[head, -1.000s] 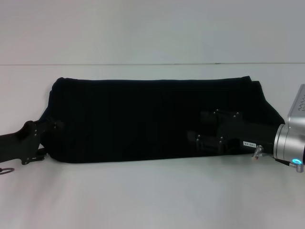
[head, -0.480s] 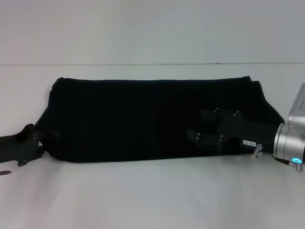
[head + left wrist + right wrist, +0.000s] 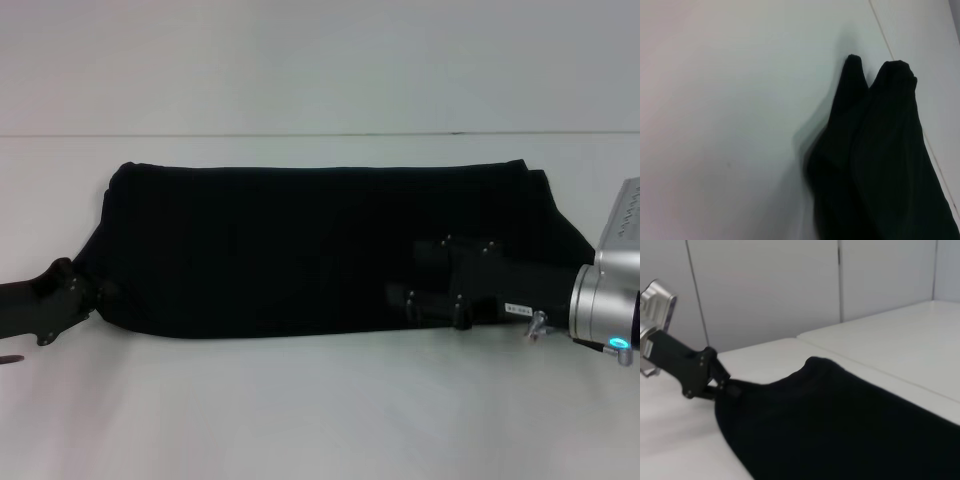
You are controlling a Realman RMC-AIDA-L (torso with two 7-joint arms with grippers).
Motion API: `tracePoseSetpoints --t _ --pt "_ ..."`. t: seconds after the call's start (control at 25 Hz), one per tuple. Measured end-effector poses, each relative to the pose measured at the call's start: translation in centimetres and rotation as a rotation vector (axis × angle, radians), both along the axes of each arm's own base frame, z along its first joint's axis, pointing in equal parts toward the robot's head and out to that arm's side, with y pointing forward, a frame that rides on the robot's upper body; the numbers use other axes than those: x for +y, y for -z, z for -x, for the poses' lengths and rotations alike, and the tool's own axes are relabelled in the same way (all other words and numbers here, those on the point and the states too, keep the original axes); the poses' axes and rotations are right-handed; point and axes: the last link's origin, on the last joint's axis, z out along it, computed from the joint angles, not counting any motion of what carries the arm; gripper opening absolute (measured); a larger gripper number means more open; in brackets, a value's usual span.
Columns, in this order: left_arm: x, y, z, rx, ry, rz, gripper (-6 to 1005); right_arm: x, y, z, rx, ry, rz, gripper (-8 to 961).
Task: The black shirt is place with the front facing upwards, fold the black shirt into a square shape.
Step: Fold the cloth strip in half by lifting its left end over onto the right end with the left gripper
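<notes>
Your right arm ends in a brushed silver cylinder with a small glowing cyan light near its lower edge and a ribbed grey section above it. Forward of that, the right gripper [image 3: 405, 272] is matte black, two boxy fingers studded with small bright screw heads, and it carries a tiny white label (lettering too small to read). A small metal fitting juts beneath the silver collar. Your left gripper [image 3: 100, 291] is also matte black, an angular bracket with pale screw heads; the right wrist view shows a silver housing behind it.
</notes>
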Motion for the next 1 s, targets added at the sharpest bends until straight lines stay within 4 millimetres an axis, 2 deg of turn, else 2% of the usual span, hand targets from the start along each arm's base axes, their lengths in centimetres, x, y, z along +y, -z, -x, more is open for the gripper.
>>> tracePoseSetpoints --t 0.24,0.6,1.0 --pt "0.0 0.0 0.1 0.000 0.005 -0.016 49 -0.5 0.6 -0.2 -0.031 -0.012 0.039 777" --pt "0.3 -0.9 0.5 0.008 0.012 -0.076 49 -0.7 0.6 -0.5 -0.033 -0.006 0.040 776" --pt "0.0 -5.9 3.0 0.041 -0.040 -0.245 49 -1.1 0.0 -1.2 -0.009 0.019 0.023 776"
